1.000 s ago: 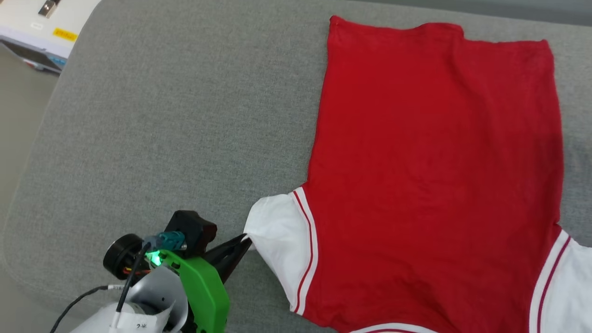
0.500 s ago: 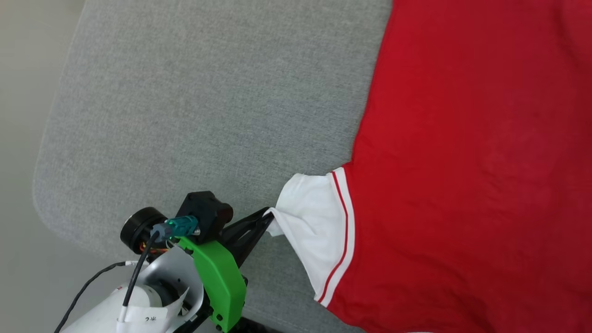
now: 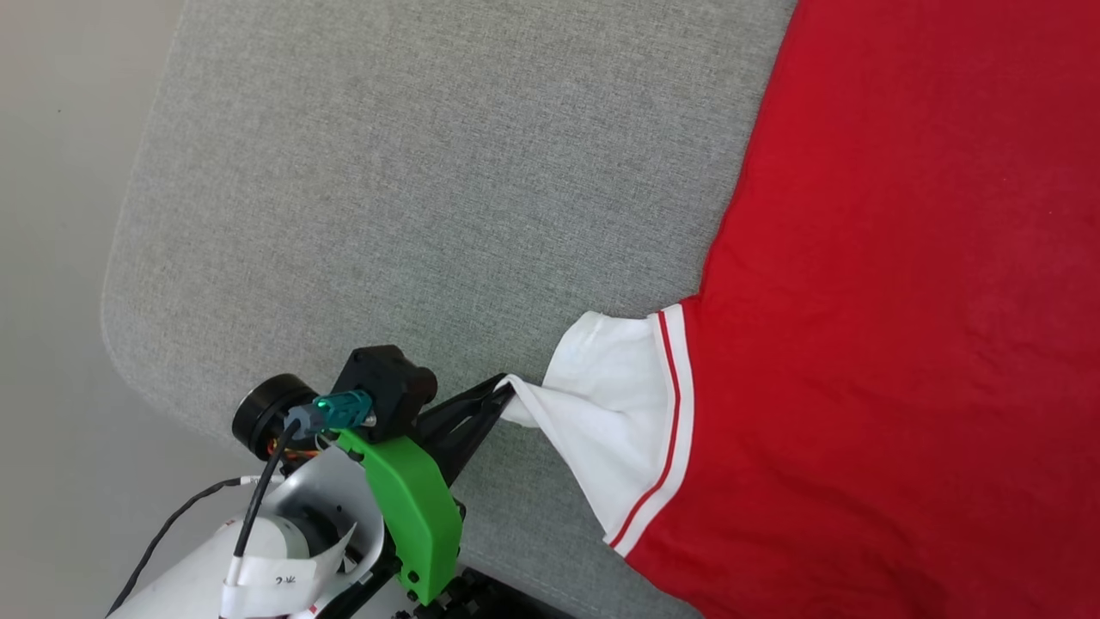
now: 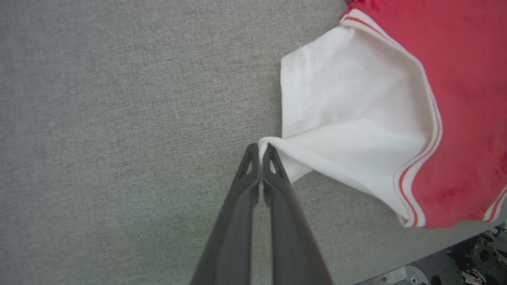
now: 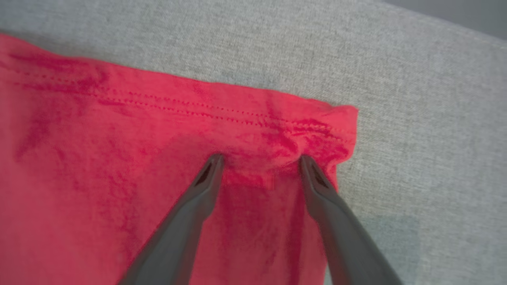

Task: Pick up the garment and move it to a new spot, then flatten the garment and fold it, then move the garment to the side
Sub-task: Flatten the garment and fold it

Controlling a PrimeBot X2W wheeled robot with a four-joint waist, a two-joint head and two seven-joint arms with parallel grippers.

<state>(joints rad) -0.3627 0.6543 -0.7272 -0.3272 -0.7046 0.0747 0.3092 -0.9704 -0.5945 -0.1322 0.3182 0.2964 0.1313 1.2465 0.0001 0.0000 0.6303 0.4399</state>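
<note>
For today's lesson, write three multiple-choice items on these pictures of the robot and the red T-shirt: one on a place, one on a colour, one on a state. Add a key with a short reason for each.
1. Where on the T-shirt is the left gripper clamped?
A. a pocket
B. the corner of the white sleeve
C. the collar

2. What colour is the padded surface under the T-shirt?
A. grey
B. blue
C. brown

3. How do the fingers of the right gripper stand?
A. shut on the sleeve
B. shut on nothing
C. apart, tips on red cloth near the hem

Key:
1 B, the left wrist view shows the closed fingers pinching the sleeve's corner.
2 A, grey weave lies around the shirt.
3 C, the right wrist view shows a wide gap between the fingers.
</note>
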